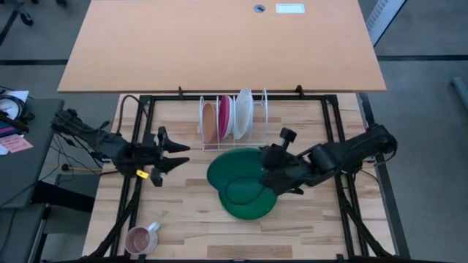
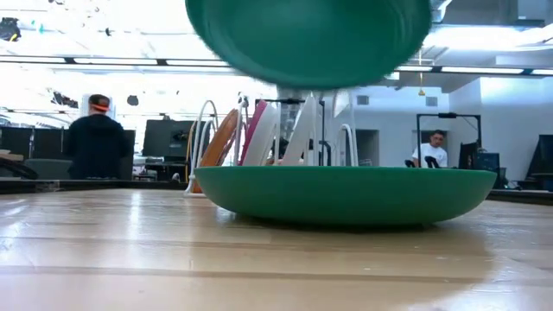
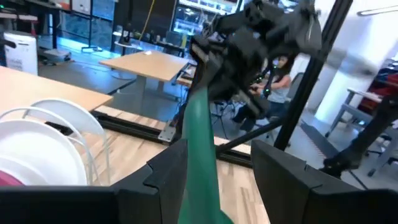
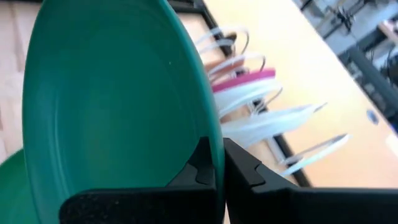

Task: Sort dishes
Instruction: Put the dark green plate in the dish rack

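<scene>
- Green plates: two of them are near the middle of the wooden table (image 1: 183, 219), in front of the white wire rack (image 1: 234, 139).
- One green plate (image 2: 346, 194) lies flat on the table.
- The other green plate (image 4: 112, 106) is off the table, tilted above the flat one, and the right gripper (image 4: 219, 165) is clamped on its rim with the fingers pressed together.
- In the left wrist view this lifted plate (image 3: 200, 155) shows edge-on, rising between the left gripper's own fingers (image 3: 168, 174), which stand apart and do not touch it.
- The left gripper (image 1: 175, 155) hovers to the left of the plates, just beside the rack's front corner.
- In the rack stand an orange-brown plate (image 1: 210, 121), a pink plate (image 1: 225, 117) and white plates (image 1: 243, 113), all upright on edge.
- A pink mug (image 1: 140, 238) sits near the table's front left corner, well apart from the plates.
</scene>
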{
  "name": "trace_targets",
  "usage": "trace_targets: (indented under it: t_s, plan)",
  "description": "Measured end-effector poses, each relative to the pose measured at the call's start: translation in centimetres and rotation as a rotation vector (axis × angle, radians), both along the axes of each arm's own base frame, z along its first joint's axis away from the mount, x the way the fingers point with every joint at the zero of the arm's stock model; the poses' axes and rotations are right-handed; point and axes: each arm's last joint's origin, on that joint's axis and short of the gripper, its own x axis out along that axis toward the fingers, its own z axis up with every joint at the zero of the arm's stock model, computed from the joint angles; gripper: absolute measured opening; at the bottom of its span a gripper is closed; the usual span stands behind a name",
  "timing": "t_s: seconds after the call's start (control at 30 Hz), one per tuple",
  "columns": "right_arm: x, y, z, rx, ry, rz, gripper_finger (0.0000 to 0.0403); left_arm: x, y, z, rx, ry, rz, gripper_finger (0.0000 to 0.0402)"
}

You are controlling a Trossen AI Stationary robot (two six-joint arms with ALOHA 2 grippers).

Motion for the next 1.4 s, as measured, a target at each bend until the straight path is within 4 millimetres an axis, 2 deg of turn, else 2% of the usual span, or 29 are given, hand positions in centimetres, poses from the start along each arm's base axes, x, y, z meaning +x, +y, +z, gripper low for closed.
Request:
trace_targets:
  t_s: [0.13, 0.23, 0.4, 0.5, 0.67, 0.77, 0.9, 1.03, 1.27, 1.33, 1.4]
  plan:
    - [-1.2, -0.2, 3.7, -0.045, -0.032, 0.038, 0.0008, -0.4, -0.1, -0.3, 0.017, 0.033, -0.020, 0.0171]
    - [-2.7, -0.5, 6.8, -0.090, -0.077, 0.047, 0.0008, 0.1, -0.5, -1.1, 0.039, 0.093, -0.024, 0.0172]
    - [-7.1, -1.2, 11.8, -0.143, -0.181, 0.023, 0.0008, 1.5, -1.3, -3.1, 0.080, 0.183, -0.023, 0.0172]
    - [-10.1, -1.5, 13.3, -0.193, -0.279, 0.002, 0.0008, 1.9, -1.5, -3.5, 0.117, 0.213, -0.017, 0.0172]
    - [-15.0, -3.2, 14.6, -0.084, -0.445, -0.048, 0.0008, 2.0, -0.9, -3.2, 0.137, 0.203, 0.015, 0.0172]
    - [-16.5, -3.5, 13.8, -0.066, -0.470, -0.061, 0.0008, 1.9, -0.7, -3.0, 0.131, 0.194, 0.023, 0.0172]
    - [-16.0, -3.0, 11.2, -0.039, -0.462, -0.088, 0.0008, 1.8, -0.6, -3.0, 0.138, 0.194, 0.014, 0.0172]
    - [-14.7, -1.6, 6.8, -0.070, -0.428, -0.110, 0.0008, 1.7, -0.6, -3.0, 0.166, 0.199, 0.005, 0.0172]
    - [-12.5, 0.2, -1.2, -0.147, -0.561, -0.203, 0.0009, 1.6, -0.5, -3.0, 0.195, 0.203, 0.010, 0.0172]
    - [-12.2, 0.4, -2.0, -0.173, -0.602, -0.211, 0.0009, 1.6, -0.5, -3.0, 0.205, 0.211, 0.011, 0.0172]
    - [-12.2, -0.1, -1.5, -0.156, -0.631, -0.239, 0.0009, 1.6, -0.5, -3.1, 0.211, 0.221, 0.022, 0.0172]
